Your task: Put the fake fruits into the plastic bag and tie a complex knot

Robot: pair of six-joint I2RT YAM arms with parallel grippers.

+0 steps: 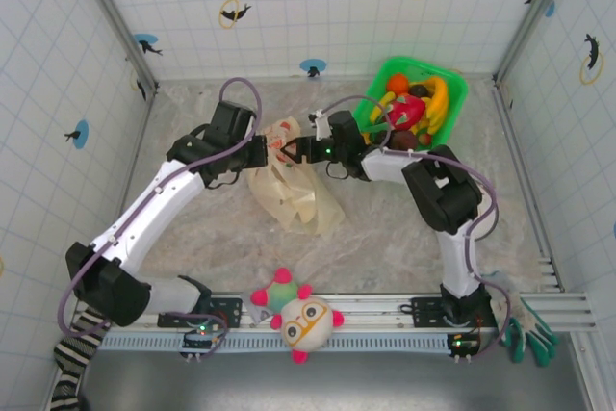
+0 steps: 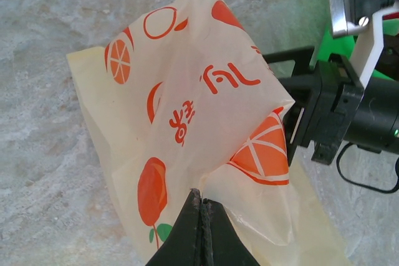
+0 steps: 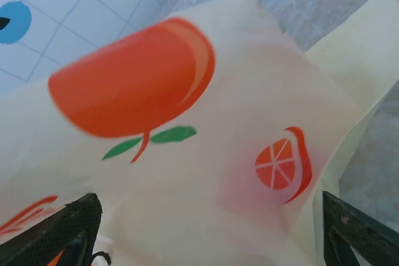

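The plastic bag point(image 1: 296, 192) lies crumpled mid-table, cream with orange fruit prints. My left gripper point(image 1: 268, 150) is at the bag's upper left edge. In the left wrist view it point(image 2: 204, 196) is shut on a fold of the bag point(image 2: 187, 110). My right gripper point(image 1: 297, 149) reaches in from the right and faces the left one. It point(image 3: 209, 241) stands wide open, and the bag's film point(image 3: 187, 154) spans the gap between its fingers. A faint pink shade shows through that film. The fake fruits point(image 1: 412, 108), red, orange and yellow, sit heaped in a green basket.
The green basket point(image 1: 454, 93) stands at the back right by the wall. A round plush toy with glasses point(image 1: 303, 320) rests on the front rail. Green gloves point(image 1: 527, 329) lie at the front right. Tiled walls close in on three sides.
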